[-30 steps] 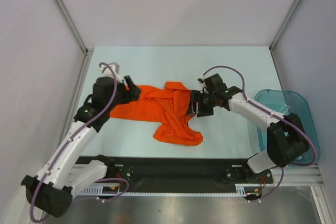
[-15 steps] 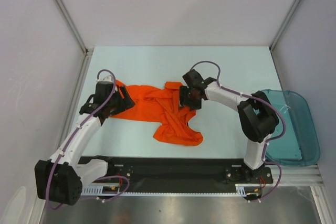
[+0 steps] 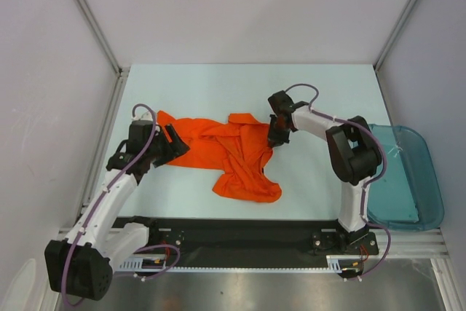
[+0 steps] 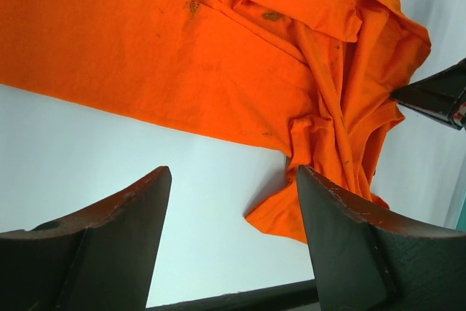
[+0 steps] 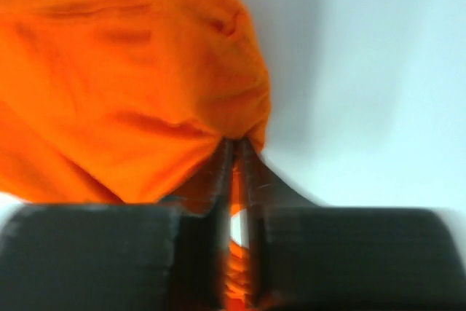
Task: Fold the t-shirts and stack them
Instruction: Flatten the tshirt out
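Note:
One bright orange t-shirt (image 3: 226, 154) lies crumpled on the pale table, its left half spread flat and its right half bunched. My right gripper (image 3: 275, 136) is at the shirt's right edge, and the right wrist view shows its jaws shut on a fold of the orange fabric (image 5: 145, 71), gripper (image 5: 237, 149). My left gripper (image 3: 177, 143) hovers at the shirt's left part. In the left wrist view the left gripper (image 4: 233, 174) stands open over bare table just short of the shirt's (image 4: 182, 56) hem, with nothing between its fingers.
A translucent teal bin (image 3: 408, 180) stands at the table's right edge beside the right arm's base. White walls and metal posts close in the back and sides. A black rail (image 3: 240, 234) runs along the near edge. The right gripper's dark body (image 4: 437, 96) shows in the left wrist view.
The right gripper has closed on the shirt's right edge after shifting along it. The left arm has come down lower and toward the near edge, its gripper still open.

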### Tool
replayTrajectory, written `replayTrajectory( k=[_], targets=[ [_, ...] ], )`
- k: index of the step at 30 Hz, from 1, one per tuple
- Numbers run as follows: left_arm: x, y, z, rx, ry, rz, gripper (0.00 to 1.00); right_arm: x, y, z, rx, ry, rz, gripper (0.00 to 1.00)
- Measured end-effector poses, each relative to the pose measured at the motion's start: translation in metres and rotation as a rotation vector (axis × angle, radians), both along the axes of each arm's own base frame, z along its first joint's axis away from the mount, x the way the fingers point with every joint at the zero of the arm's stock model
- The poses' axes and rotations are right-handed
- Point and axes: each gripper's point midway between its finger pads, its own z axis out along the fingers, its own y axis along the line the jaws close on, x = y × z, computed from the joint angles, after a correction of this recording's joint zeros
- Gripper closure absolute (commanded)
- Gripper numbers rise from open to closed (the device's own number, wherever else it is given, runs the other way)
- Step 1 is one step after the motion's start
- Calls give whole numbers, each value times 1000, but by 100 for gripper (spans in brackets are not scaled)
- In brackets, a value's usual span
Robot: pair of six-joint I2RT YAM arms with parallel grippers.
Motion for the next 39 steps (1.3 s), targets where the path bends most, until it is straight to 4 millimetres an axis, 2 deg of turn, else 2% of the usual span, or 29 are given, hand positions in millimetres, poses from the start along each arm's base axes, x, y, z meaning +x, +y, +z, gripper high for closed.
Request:
replayTrajectory(
  k=[4, 6, 8, 9, 11, 13, 14, 16, 18, 20, 22, 23, 25, 29, 30, 31, 35, 39],
  targets=[
    [0, 3, -1, 10, 9, 13, 23, 19, -12, 0, -1, 2, -33, 100],
    [2, 6, 1, 29, 19, 24, 23, 36, -27, 1, -12, -19, -69, 100],
    [9, 10, 8, 55, 17, 38, 24, 59, -58, 2, -40, -46, -121, 88],
    [15, 14, 14, 71, 8, 47, 24, 72, -78, 4, -59, -59, -147, 60],
    [26, 22, 23, 100, -4, 73, 25, 94, -112, 11, -101, -78, -177, 54],
    [38, 35, 31, 125, -9, 106, 28, 111, -146, 26, -163, -103, -197, 49],
    [44, 42, 33, 137, -7, 124, 30, 117, -154, 35, -185, -119, -194, 48],
    [57, 57, 32, 161, 11, 162, 34, 120, -157, 57, -217, -154, -160, 39],
    [65, 70, 24, 191, 43, 176, 37, 109, -149, 75, -223, -166, -117, 27],
    [74, 82, 11, 227, 93, 182, 38, 91, -138, 91, -194, -177, -77, 25],
    [83, 91, -3, 259, 145, 179, 47, 57, -121, 105, -101, -165, -28, 27],
    [89, 97, -12, 276, 171, 179, 50, 45, -116, 111, -63, -168, -13, 33],
    [97, 109, -31, 303, 224, 173, 54, 12, -111, 117, 10, -156, 13, 37],
    [112, 129, -62, 337, 311, 154, 57, -38, -98, 118, 88, -118, 76, 41],
    [117, 132, -67, 344, 324, 153, 66, -49, -92, 117, 101, -110, 105, 40],
    [122, 136, -70, 353, 334, 152, 67, -58, -86, 117, 109, -105, 130, 40],
    [142, 141, -77, 374, 342, 146, 64, -94, -69, 117, 157, -84, 211, 40],
    [159, 143, -80, 374, 338, 149, 62, -113, -71, 109, 174, -50, 218, 40]
  ],
)
